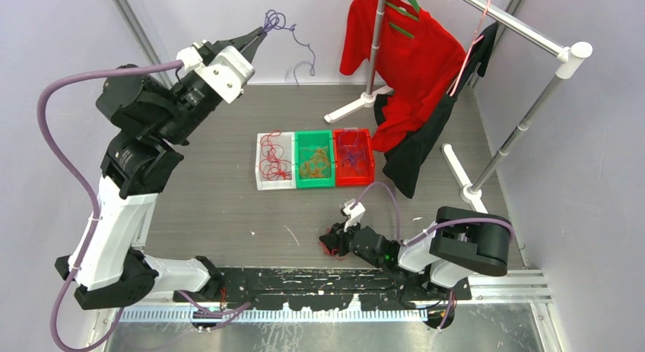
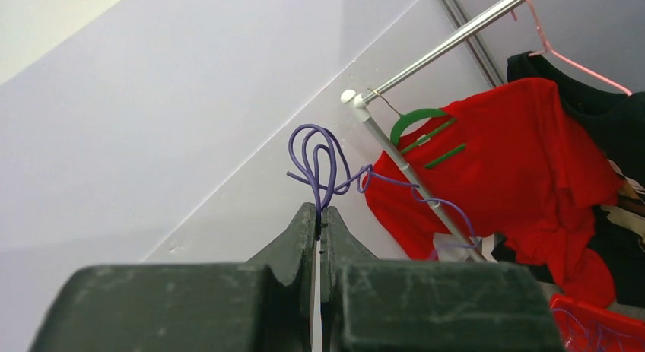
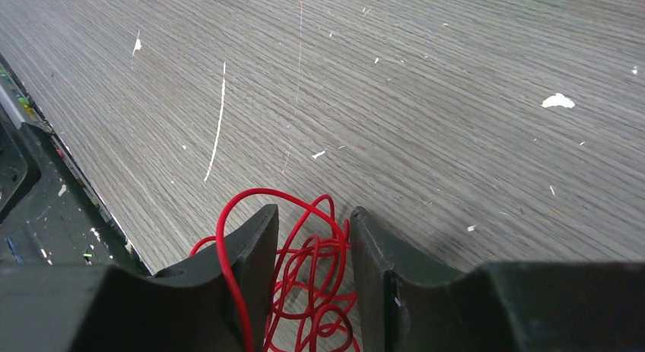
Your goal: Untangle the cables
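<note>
My left gripper (image 1: 262,34) is raised high at the back left and shut on a purple cable (image 1: 278,21), whose loops stick out past the tips while one strand trails down to the right. In the left wrist view the jaws (image 2: 319,211) pinch the purple cable (image 2: 319,158). My right gripper (image 1: 328,244) is low on the table near the front edge. Its jaws stand apart around a small tangle of red cable (image 1: 329,252). In the right wrist view the red loops (image 3: 312,253) lie loose between the fingers (image 3: 255,238), and one loop drapes over the left finger.
Three bins stand side by side mid-table: a white one (image 1: 259,162) holding red cables, a green one (image 1: 314,134) holding orange ones, a red one (image 1: 370,150) holding purple ones. A clothes rack (image 1: 354,107) with a red shirt (image 1: 395,48) and a black garment (image 1: 411,150) stands at the back right.
</note>
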Motion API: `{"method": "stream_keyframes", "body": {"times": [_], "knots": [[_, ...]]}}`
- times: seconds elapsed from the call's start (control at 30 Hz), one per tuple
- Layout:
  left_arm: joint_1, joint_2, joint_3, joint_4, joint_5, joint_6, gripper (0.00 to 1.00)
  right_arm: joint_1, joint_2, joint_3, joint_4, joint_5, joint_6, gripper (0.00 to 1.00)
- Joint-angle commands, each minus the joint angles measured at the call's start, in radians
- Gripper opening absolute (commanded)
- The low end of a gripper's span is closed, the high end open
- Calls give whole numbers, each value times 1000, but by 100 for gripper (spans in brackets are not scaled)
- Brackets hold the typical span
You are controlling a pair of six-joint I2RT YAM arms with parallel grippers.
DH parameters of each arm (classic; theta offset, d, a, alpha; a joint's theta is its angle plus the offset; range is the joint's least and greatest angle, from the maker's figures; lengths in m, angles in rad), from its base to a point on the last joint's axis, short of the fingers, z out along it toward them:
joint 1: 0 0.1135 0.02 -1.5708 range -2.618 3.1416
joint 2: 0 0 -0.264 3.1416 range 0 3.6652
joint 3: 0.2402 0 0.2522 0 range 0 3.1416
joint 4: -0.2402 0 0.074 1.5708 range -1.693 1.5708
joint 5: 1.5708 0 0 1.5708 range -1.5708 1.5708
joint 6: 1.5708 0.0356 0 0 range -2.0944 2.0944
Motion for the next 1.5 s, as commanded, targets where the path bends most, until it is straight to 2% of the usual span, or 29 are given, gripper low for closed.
{"method": "stream_keyframes", "body": {"times": [0.0, 0.13, 0.27, 0.4, 0.53, 0.67, 0.87, 1.0, 1.17, 1.47], "knots": [[-2, -14, 22, 40, 24, -11, 0, 13, 0, 6, 78, 24, 8, 45], [-3, -38, -52, 39, 28, -26, 0, 14, -59, 24, 40, 9, 15, 46], [-3, -63, -143, 25, 37, -53, 0, 14, -191, 48, -19, -7, 33, 50], [-4, -91, -260, 23, 52, -99, 0, 14, -348, 149, -220, -68, 24, 54], [-4, -104, -362, 15, 60, -119, 0, 12, -485, 227, -354, -64, 3, 60], [-3, -96, -440, 14, 46, -124, 0, 10, -628, 321, -623, 73, -49, 61], [-2, -1, -492, 65, -4, -163, 0, 10, -825, 290, -865, 413, -70, 56], [-5, 133, -462, 89, 0, -174, 0, 10, -917, 242, -1080, 659, 98, 51], [-5, 271, -393, 95, 8, -187, 0, 10, -997, 194, -1242, 746, 212, 51], [-6, 464, -342, 154, -6, -113, 0, 10, -1049, 155, -1268, 793, 250, 51]]}}
